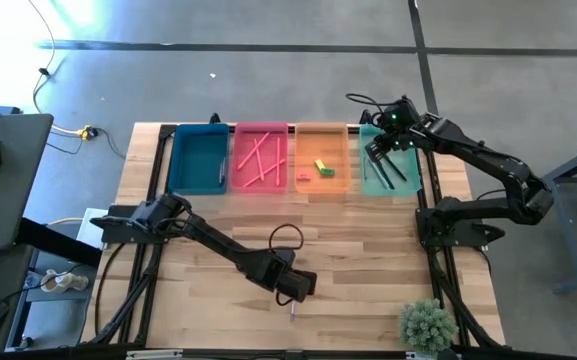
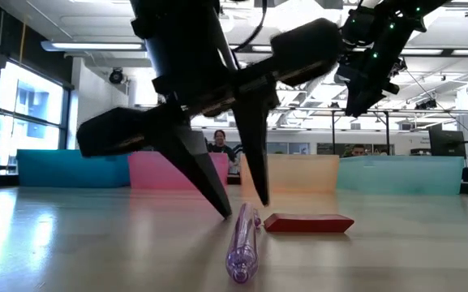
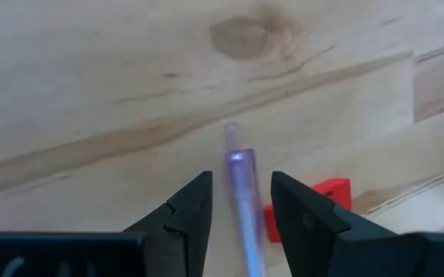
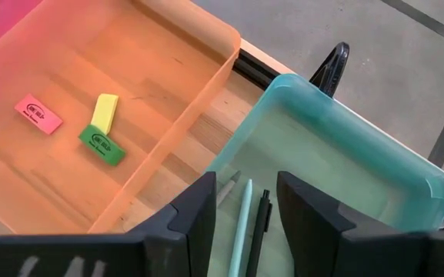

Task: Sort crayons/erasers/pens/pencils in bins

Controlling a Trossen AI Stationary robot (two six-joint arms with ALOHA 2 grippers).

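Four translucent plastic bins (image 1: 320, 128) mostly stocked; outstanding on counter (image 1: 368, 260): clear violet pen (image 3: 241, 185) between spread left hand (image 3: 241, 211) fingers, red eraser block (image 2: 308, 222); right hand (image 4: 245, 211) spread over mint bin (image 4: 345, 154)

Four bins (image 1: 196, 160); three erasers (image 4: 108, 111) in orange bin; one red eraser (image 2: 309, 222) on table.

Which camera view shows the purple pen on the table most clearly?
The low view: the purple pen lies whole on the table beside a red eraser. The left wrist view shows it between the left tool's fingers, partly cut off. The high view shows a speck; the right wrist view, nothing.
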